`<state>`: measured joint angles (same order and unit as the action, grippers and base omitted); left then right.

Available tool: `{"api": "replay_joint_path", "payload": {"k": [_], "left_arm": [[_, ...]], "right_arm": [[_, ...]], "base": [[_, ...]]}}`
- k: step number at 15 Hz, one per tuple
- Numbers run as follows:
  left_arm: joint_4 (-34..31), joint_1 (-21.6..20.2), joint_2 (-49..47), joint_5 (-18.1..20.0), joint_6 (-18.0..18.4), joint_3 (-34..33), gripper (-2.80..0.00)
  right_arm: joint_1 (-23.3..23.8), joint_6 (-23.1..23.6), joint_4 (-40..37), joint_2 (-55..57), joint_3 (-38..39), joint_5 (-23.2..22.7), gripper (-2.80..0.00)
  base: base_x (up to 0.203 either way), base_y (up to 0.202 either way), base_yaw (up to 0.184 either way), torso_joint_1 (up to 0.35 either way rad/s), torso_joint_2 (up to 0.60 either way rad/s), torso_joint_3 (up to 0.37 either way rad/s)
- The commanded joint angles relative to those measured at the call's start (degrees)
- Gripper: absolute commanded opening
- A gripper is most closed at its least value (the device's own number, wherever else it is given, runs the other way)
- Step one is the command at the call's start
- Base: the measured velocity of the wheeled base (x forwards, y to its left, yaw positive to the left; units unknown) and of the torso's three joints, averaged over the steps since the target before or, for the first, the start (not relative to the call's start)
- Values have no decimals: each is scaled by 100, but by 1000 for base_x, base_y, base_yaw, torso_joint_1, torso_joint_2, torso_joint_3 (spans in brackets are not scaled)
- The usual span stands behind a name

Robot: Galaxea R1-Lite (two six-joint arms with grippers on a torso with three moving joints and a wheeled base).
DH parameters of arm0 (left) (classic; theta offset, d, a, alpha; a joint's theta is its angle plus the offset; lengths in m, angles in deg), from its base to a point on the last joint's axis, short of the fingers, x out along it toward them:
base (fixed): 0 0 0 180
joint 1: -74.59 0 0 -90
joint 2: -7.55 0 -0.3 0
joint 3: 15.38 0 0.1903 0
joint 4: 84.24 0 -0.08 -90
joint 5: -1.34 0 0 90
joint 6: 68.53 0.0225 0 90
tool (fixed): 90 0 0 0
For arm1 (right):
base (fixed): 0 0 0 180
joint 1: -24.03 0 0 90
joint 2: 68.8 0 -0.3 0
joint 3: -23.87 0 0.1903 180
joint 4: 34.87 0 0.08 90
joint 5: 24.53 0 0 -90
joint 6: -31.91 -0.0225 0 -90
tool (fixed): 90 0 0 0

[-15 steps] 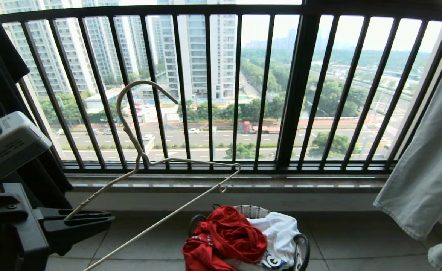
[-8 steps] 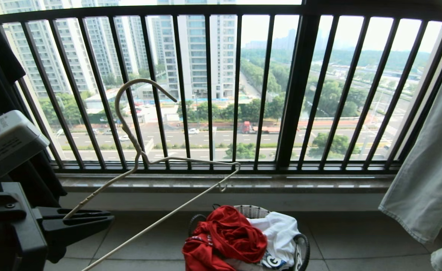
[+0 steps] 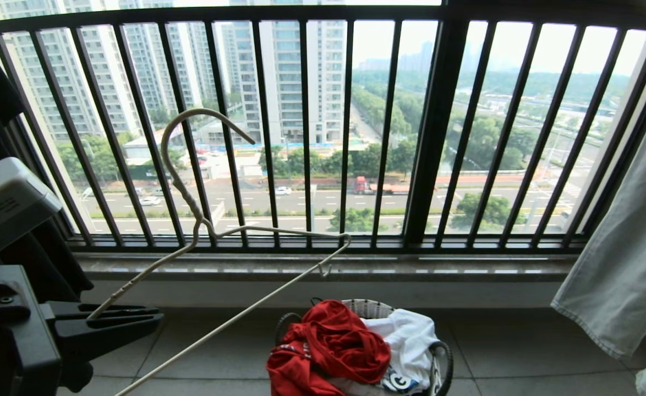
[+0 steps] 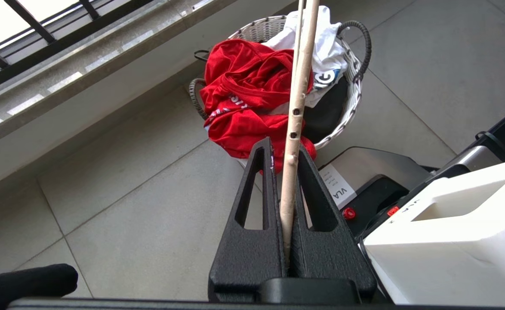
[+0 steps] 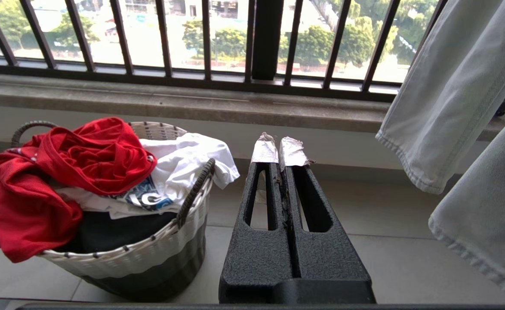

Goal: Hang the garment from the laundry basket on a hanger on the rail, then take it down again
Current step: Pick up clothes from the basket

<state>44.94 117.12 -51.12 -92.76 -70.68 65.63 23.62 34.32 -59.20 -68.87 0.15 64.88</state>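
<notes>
Head view: left end effector slid slightly left and the wire hanger [image 3: 213, 242] edged up-left against the barred railing [image 3: 306, 126] versus a second back, only a slight shift, so no real task progress; red T-shirt [image 3: 328, 346] still heaped on the laundry basket [image 3: 438, 352] on the floor, rail not in view, pale grey-green garment [image 3: 620, 247] hanging at right. Left wrist view: left end effector [image 4: 289, 172] clamped nearly shut on one hanger arm, basket and red shirt just beyond. Right wrist view: right end effector [image 5: 278, 148] fully closed, empty, parked low beside the basket.
</notes>
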Motion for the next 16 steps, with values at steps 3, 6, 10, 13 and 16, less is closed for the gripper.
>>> {"api": "replay_joint_path", "payload": {"k": [3,6,10,13,16], "left_arm": [[-15,1,-4,-4,-5,2,-280],[-14,1,-4,-9,-5,2,-280],[-14,1,5,-12,-5,2,-280],[-14,1,-4,-4,-5,2,-280],[-14,1,-4,-12,-5,2,-280]], "right_arm": [[-2,5,0,7,0,-2,-280],[-2,5,0,7,0,-2,-280],[-2,5,0,7,0,-2,-280],[-2,5,0,7,0,-2,-280],[-2,5,0,7,0,-2,-280]], "base": [[0,0,0,-2,3,-157],[0,0,0,2,2,-190],[0,0,0,3,5,-202],[0,0,0,4,1,-190],[0,0,0,4,3,-200]]}}
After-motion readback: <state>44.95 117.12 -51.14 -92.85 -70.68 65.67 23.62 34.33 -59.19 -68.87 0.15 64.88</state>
